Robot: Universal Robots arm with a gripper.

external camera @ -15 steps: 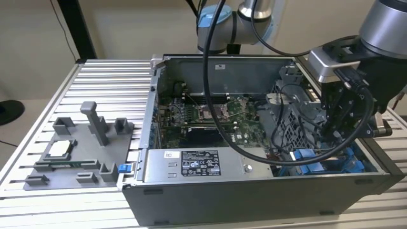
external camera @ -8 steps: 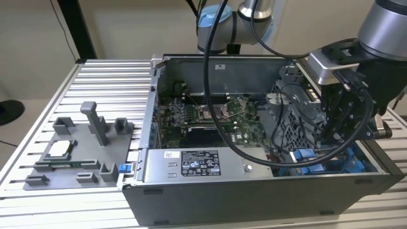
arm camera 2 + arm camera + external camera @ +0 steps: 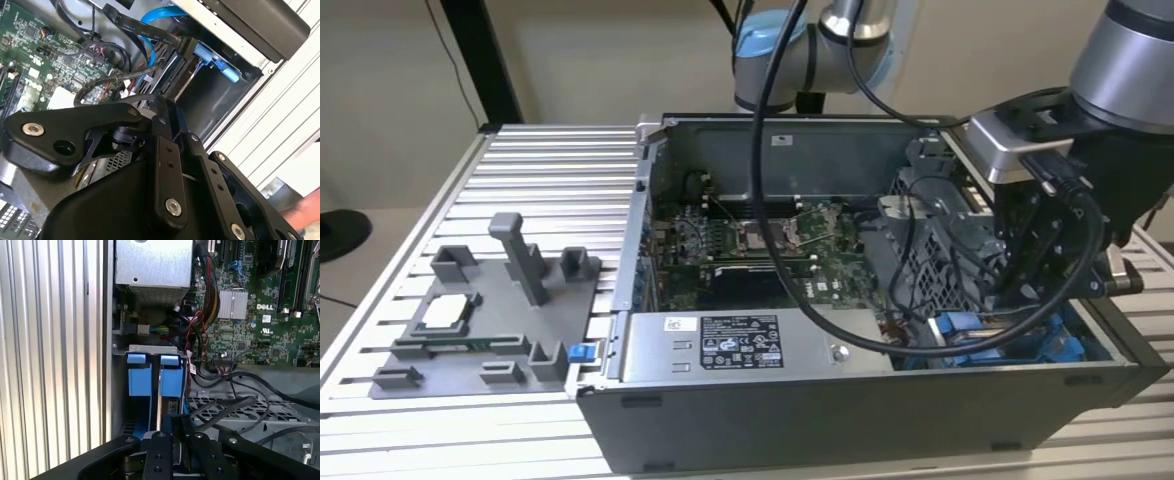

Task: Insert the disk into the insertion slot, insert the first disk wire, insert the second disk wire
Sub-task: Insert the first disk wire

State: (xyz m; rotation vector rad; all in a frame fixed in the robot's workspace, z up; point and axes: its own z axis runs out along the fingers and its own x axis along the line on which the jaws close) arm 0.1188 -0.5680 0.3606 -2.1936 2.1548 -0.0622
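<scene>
item: open computer case [image 3: 854, 410] on a slatted metal table [image 3: 547, 170], with the arm [image 3: 1121, 70] reaching down into its corner at the exterior view's right. gripper [image 3: 176, 421]: black, low inside the case; in both wrist views its fingers [image 3: 169, 165] are drawn close together with almost no gap, and whether anything is pinched between them cannot be told. disk [image 3: 171, 382]: in its bright blue carrier, standing on edge inside the insertion slot [image 3: 150, 348], just beyond the gripper tips; in the second wrist view its blue frame [image 3: 215, 60] sits against the grey bay wall [image 3: 235, 100]. cables: a blue cable [image 3: 150, 30] and black cables [image 3: 140, 27] run down towards the disk's end; whether either is plugged in cannot be told. neighbours: perforated grey cage [image 3: 260, 410] beside the slot, motherboard [image 3: 260, 315] beyond it, labelled power-supply box [image 3: 747, 345] along the case's near wall. separate: grey moulded fixture [image 3: 480, 320] on the table, well apart at the exterior view's left.
</scene>
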